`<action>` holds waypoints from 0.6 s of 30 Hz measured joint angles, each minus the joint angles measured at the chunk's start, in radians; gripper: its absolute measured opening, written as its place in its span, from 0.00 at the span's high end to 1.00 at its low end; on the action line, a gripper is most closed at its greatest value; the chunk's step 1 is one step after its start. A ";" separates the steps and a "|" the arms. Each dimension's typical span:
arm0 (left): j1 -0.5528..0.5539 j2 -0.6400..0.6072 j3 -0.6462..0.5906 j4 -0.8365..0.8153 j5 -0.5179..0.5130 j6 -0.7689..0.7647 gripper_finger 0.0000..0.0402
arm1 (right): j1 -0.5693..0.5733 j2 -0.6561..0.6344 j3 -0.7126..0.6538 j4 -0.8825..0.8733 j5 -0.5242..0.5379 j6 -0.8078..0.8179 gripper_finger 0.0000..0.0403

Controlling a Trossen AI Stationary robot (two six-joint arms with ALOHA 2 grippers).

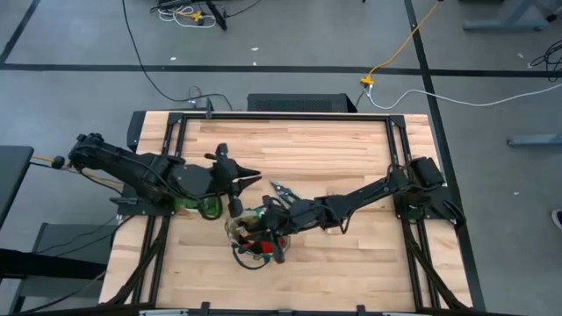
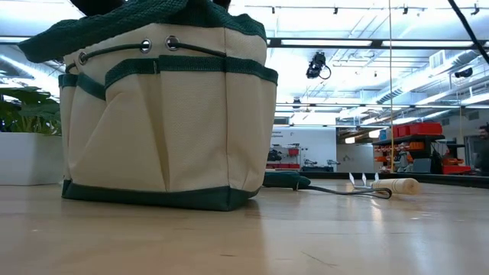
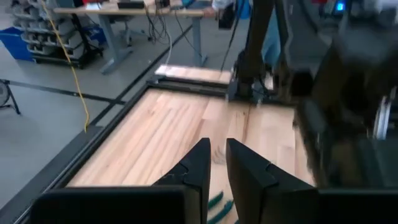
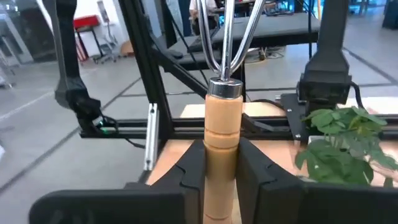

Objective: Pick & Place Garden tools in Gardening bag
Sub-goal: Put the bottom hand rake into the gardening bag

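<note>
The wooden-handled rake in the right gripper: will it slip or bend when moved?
Probably stiff: the rake has a wooden handle and metal prongs. Its smooth round handle, standing upright across the fingers of the right gripper, might slide if the grip is loose. The left gripper is moving near the bag.

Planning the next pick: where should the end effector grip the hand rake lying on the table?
Grip the hand rake by its wooden handle, probably from above. It lies flat, apart from the gardening bag, and the handle is thick and straight, unlike the tines.
</note>
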 joint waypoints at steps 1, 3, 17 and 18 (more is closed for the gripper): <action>0.000 -0.009 0.000 0.004 -0.003 0.003 0.86 | -0.003 0.011 0.007 0.006 0.000 -0.015 0.89; -0.001 -0.023 -0.002 0.025 -0.013 0.023 0.86 | -0.011 0.025 0.008 0.019 0.000 -0.031 0.89; -0.011 -0.051 -0.001 0.032 -0.003 0.034 0.86 | -0.063 0.069 0.010 0.025 0.029 -0.058 0.89; -0.011 -0.051 -0.001 0.033 -0.003 0.032 0.86 | -0.063 0.070 0.010 0.023 0.029 -0.062 0.89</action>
